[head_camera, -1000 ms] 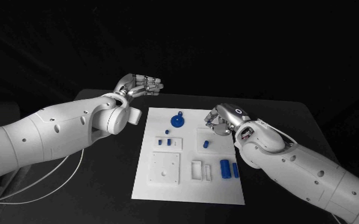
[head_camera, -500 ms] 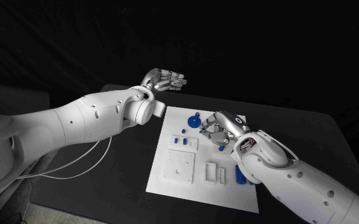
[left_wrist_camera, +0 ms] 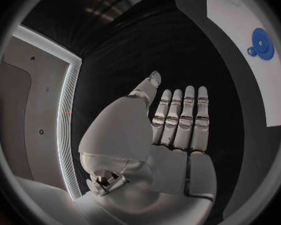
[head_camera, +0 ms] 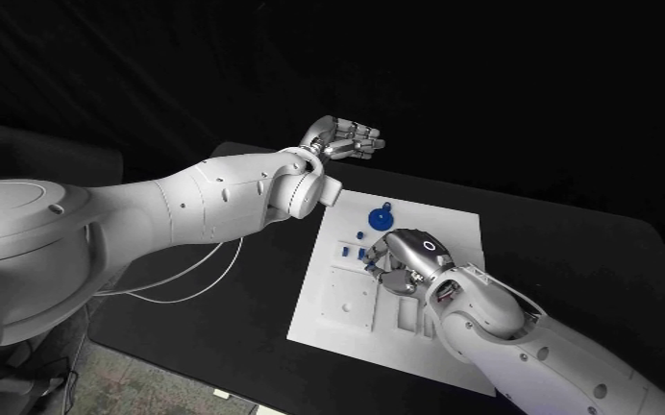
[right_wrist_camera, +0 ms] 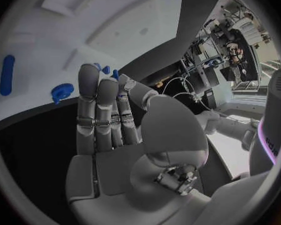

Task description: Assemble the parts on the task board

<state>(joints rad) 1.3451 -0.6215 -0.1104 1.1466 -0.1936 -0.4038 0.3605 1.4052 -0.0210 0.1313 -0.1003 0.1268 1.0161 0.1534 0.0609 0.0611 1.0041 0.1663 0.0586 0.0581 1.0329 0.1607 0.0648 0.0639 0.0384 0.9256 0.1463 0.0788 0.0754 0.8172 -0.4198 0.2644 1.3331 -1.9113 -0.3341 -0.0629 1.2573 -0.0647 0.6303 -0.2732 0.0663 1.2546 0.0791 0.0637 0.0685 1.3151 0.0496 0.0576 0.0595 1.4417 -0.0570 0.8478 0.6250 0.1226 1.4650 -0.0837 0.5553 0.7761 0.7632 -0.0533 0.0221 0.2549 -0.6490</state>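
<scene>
Left robot hand [left_wrist_camera: 178,130] empty and flat, right robot hand [right_wrist_camera: 109,120] curled, pinching a small blue part.

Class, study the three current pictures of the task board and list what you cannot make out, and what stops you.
- Head view: the right hand and its arm cover the middle of the task board, hiding parts beneath.
- Head view: the small blue parts beside that hand are too small to tell shape.
- Left wrist view: the circle's rim cuts off the board past the blue round part.

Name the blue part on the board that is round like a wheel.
The blue disc at the task board's far end; the other blue parts are small pegs or larger cylinders.
</scene>
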